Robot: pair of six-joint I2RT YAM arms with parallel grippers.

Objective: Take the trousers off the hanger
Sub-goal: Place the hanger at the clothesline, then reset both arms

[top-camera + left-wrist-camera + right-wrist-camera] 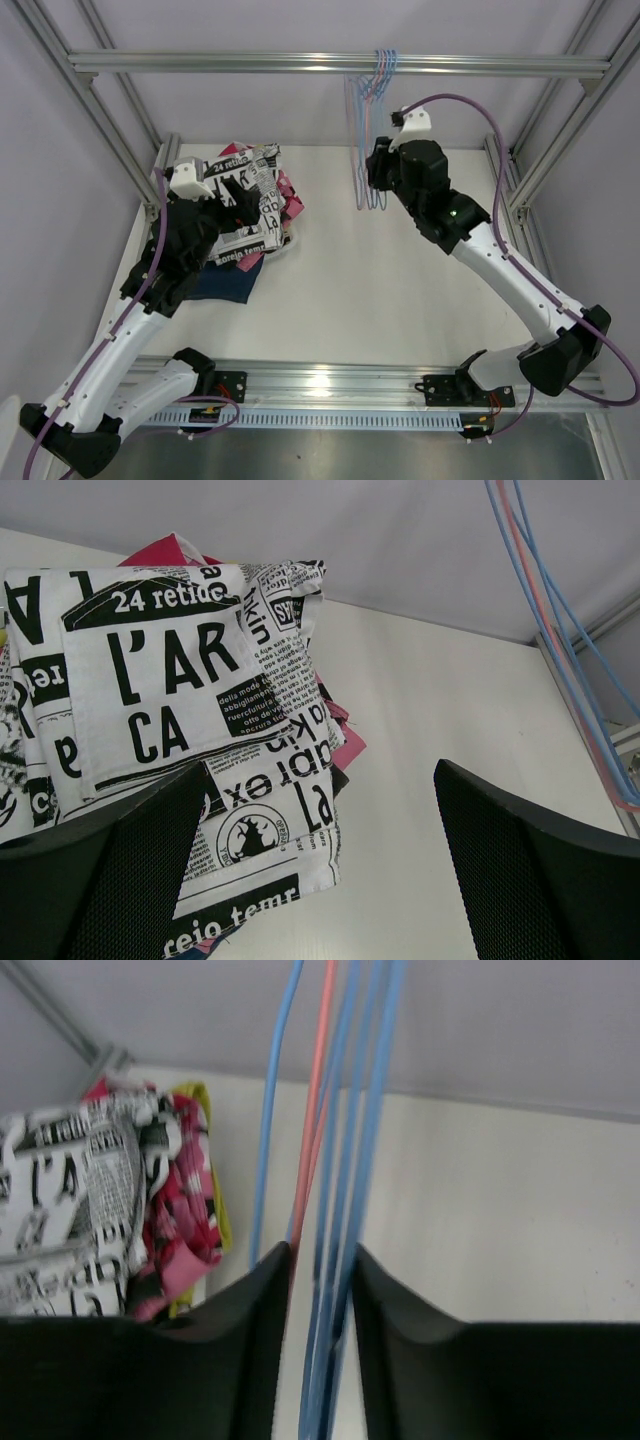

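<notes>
The trousers (262, 200) lie in a heap at the table's left; none hangs on the hangers (371, 130). The white pair with black newspaper lettering (170, 680) is on top, over a pink-red patterned pair (185, 1200), a yellow one (216, 1185) and a navy one (225, 285). My left gripper (318, 780) hovers open over the heap, holding nothing. The bare blue and pink wire hangers (340, 1160) dangle from the rail. My right gripper (322, 1250) is at their lower part, its jaws slightly apart with the wires running through the gap.
The hangers' hooks sit on a metal rail (250, 63) across the back. Frame posts (125, 150) stand at the table's left and right (545, 150) edges. White tabletop (380, 290) stretches between the heap and the hangers.
</notes>
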